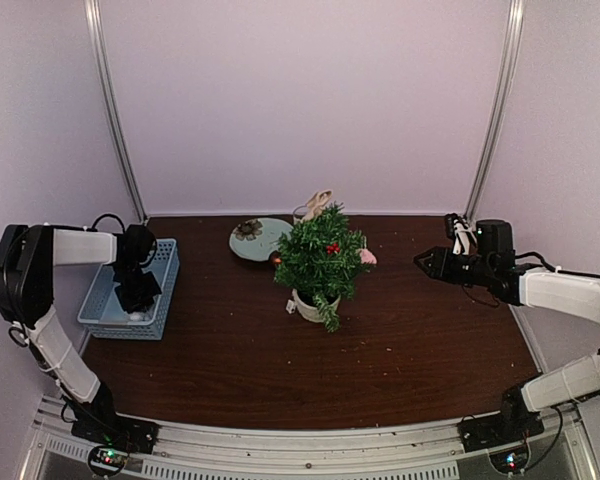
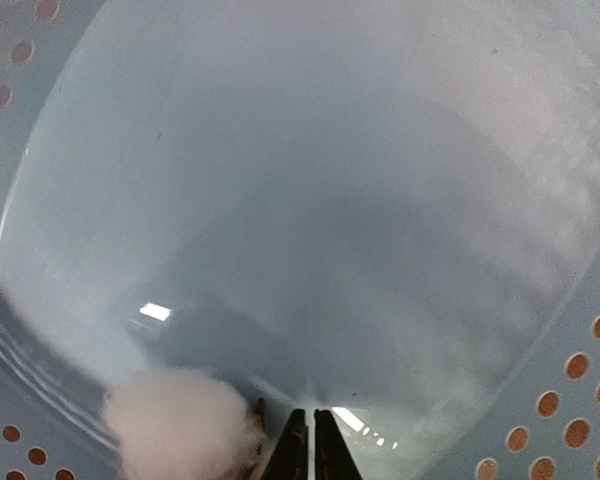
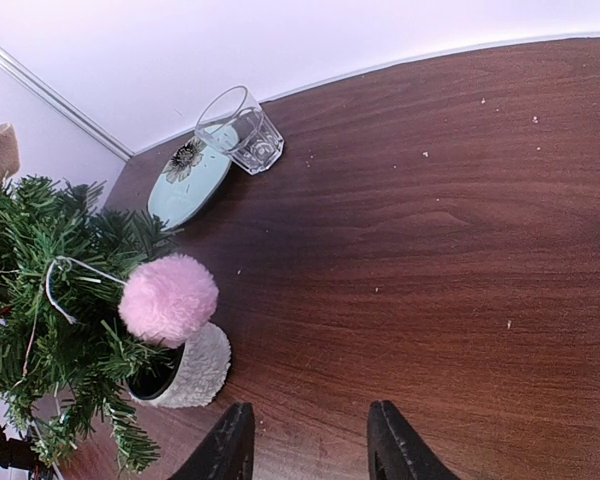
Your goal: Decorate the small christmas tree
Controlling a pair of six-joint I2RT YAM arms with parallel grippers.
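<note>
Closest to the lens, the left gripper (image 2: 311, 418) has its jaws pressed together low inside the blue basket (image 2: 570, 400), right beside a pale fluffy pom-pom (image 2: 180, 420) that brushes one finger. Whether a hanging loop is pinched between them I cannot tell. The right gripper (image 3: 310, 410) hovers over bare wood with its jaws apart and nothing in them, off to the right of the small christmas tree (image 1: 320, 262).

The tree stands in its off-white pot (image 3: 195, 365) near the middle of the table (image 1: 420, 340), well apart from the basket. It is upright as far as can be told, with its long axis vertical, the tip up and the pot down.

Decorating looks partly done. A pink pom-pom (image 3: 168, 298) hangs from a branch by a white loop, and red ornaments (image 1: 332, 247) sit near the top. At least the basket's pom-pom is left to hang.
</note>
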